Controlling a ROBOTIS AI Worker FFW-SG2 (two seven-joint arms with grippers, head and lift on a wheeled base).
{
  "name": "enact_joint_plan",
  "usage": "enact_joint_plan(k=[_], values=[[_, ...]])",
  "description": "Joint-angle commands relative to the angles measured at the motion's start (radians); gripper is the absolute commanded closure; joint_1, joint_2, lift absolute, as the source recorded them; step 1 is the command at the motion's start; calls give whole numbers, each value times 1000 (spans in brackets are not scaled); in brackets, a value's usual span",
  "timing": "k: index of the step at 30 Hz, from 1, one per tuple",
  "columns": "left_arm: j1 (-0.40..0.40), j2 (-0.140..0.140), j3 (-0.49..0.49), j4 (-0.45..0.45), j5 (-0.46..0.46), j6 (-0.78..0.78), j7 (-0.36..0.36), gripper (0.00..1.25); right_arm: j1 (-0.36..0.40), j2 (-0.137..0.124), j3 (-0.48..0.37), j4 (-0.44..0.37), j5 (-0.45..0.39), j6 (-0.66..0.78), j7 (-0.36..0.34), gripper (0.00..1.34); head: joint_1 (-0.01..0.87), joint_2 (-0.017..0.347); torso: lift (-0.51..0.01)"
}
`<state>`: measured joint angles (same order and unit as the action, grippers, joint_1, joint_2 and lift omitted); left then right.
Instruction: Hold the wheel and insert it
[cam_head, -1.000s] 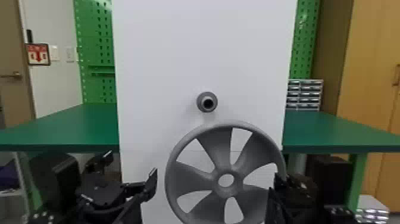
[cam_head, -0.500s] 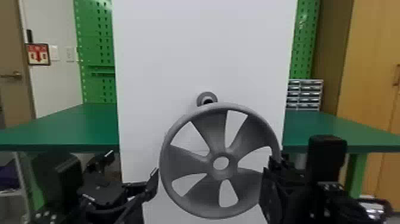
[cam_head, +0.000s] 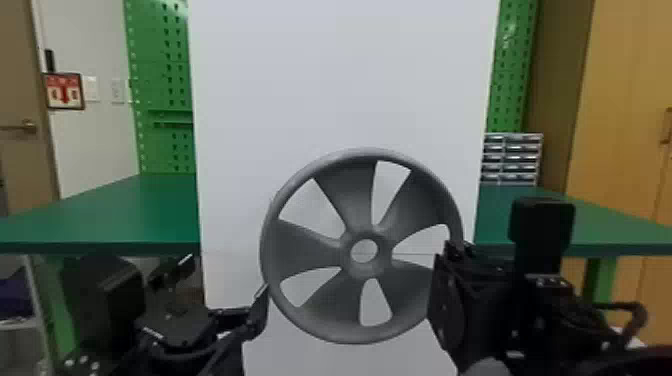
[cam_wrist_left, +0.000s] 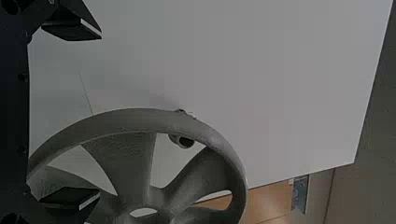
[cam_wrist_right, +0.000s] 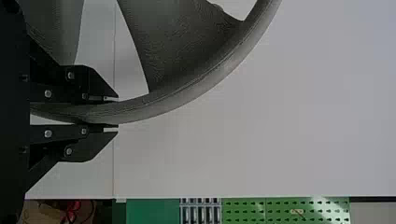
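Note:
The grey wheel (cam_head: 320, 313) is held upright, facing the head camera, in front of the white panel (cam_head: 340, 90). My right gripper (cam_head: 442, 295) is at its right side; in the right wrist view the right gripper (cam_wrist_right: 116, 113) is shut on the rim (cam_wrist_right: 154, 106). Standing open by the lower left rim is my left gripper (cam_head: 225, 277), one finger beside or touching it. In the left wrist view, the left gripper (cam_wrist_left: 99, 114) has its fingers wide apart, the wheel (cam_wrist_left: 135, 121) partly behind one. Through a spoke opening, the grey peg (cam_wrist_left: 183, 140) juts from the panel.
A green table (cam_head: 125, 215) extends on both sides of the panel. Small drawers (cam_head: 515, 157) stand on it at the right, with green pegboard (cam_head: 160, 75) behind. A wooden cabinet (cam_head: 620, 150) rises at the far right.
My right gripper has raised the wheel and shifted it slightly left, so that it covers the peg in the head view. The left arm has stayed nearly still.

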<state>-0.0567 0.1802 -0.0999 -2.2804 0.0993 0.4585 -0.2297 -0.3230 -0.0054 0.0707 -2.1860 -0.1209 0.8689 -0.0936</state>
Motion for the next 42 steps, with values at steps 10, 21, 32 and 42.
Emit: enact_joint_plan(k=[10,21,32,42], values=[[0,2,-6,2,0,0,1,101,-68,6,3,-23,35,65,-2,1168,210,9,-442],[-3,5,-14,6,-1,0,4,101,-116,6,11,-26,64,102,-2,1168,210,9,-442],[-3,7,-18,6,-7,0,4,101,-176,6,21,-34,84,171,-2,1168,210,9,-442],[-6,10,-21,7,-9,0,6,101,-212,6,24,-35,89,206,-21,1168,210,9,-442]])
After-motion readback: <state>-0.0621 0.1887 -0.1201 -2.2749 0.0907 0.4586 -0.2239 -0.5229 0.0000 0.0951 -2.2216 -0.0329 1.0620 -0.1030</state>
